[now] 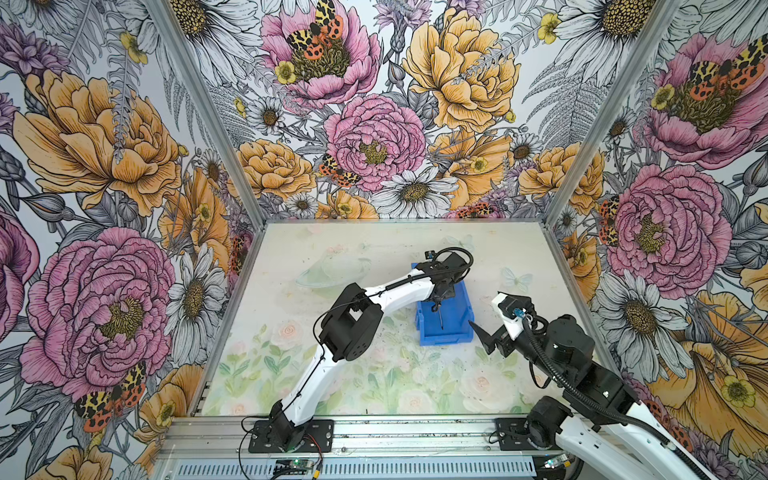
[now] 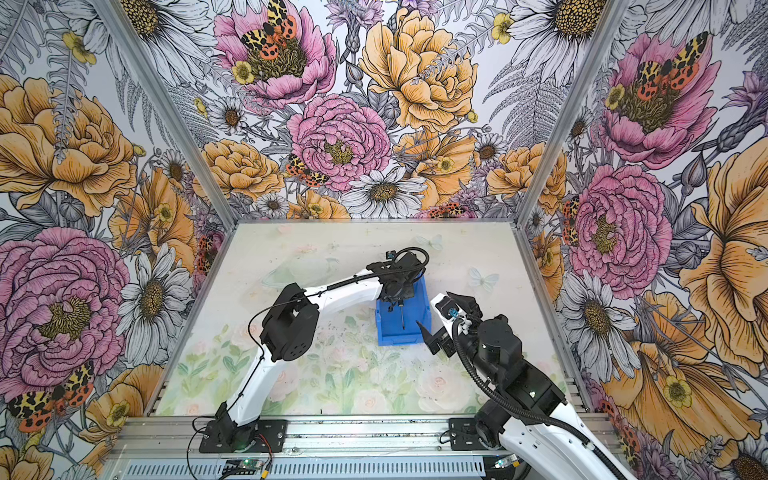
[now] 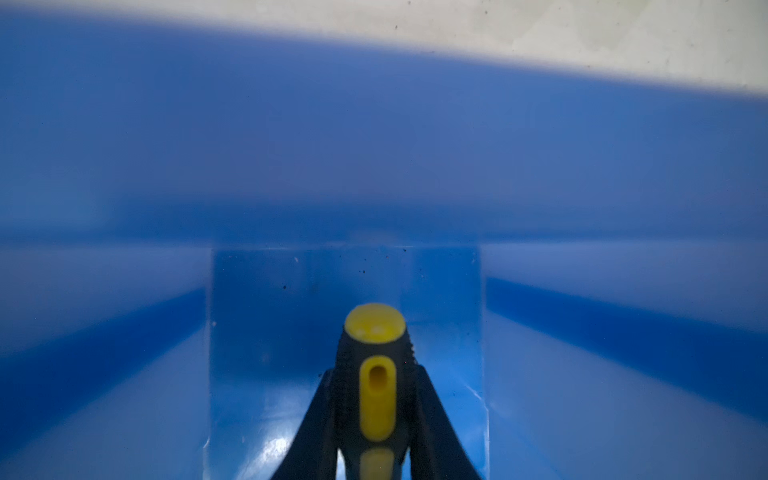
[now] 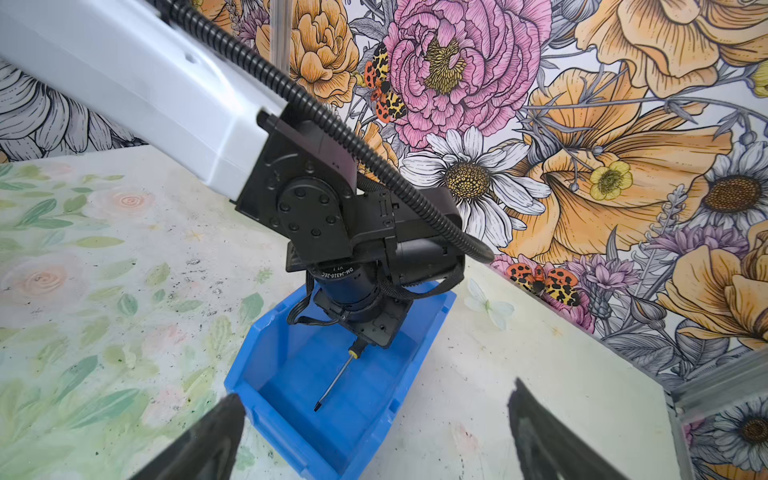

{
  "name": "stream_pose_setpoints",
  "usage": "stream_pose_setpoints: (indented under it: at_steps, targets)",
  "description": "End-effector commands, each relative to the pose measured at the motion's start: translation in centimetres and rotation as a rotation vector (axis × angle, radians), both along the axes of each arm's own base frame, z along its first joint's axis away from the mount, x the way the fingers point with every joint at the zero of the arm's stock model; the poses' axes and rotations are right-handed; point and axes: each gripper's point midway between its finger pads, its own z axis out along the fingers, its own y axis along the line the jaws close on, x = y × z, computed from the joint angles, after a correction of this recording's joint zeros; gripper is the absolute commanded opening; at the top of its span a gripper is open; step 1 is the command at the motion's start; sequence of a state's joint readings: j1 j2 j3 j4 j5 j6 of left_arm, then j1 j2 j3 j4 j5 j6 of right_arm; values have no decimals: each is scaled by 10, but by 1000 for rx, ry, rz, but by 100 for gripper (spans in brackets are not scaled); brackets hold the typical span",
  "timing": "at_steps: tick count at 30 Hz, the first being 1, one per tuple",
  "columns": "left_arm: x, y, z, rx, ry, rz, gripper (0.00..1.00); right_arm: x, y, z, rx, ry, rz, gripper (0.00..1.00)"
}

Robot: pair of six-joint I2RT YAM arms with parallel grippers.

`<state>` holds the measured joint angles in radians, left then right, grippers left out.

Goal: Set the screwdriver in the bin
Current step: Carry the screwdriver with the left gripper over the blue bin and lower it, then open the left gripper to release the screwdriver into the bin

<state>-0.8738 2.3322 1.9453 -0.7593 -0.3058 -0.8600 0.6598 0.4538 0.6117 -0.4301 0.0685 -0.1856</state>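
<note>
Screwdriver (image 4: 337,374) is inside the bin (image 4: 291,374), shaft pointing to 6 o'clock in both top views. Light, stiff, slim, so grip the ribbed handle. My left hand (image 3: 376,386) is clamped on the handle. Right hand (image 4: 372,409) is wide and empty, at 4 o'clock of the bin.

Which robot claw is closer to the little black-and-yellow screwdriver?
Left. The left gripper is shut on the black-and-yellow screwdriver, inside the bright blue plastic bin. The right gripper is open, outside the bin by its front corner, not touching the screwdriver.
</note>
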Motion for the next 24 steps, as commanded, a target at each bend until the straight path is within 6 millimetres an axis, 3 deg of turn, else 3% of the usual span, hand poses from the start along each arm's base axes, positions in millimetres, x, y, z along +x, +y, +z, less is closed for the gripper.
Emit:
stream_pose_setpoints:
  at_steps: [1, 11, 18, 24]
  targets:
    - [3, -3, -6, -12, 6, 16, 13, 2, -3, -6, -25, 7, -18, 100]
    - [-1, 1, -33, 23, 45, 18, 16, 3, -4, -6, -27, 4, -24, 99]
    - [-3, 1, -40, 36, 54, 13, 21, 3, -6, -5, -26, -4, -29, 100]
    - [-2, 3, -33, 42, 36, 11, 40, 3, -5, -5, -28, -4, -27, 100]
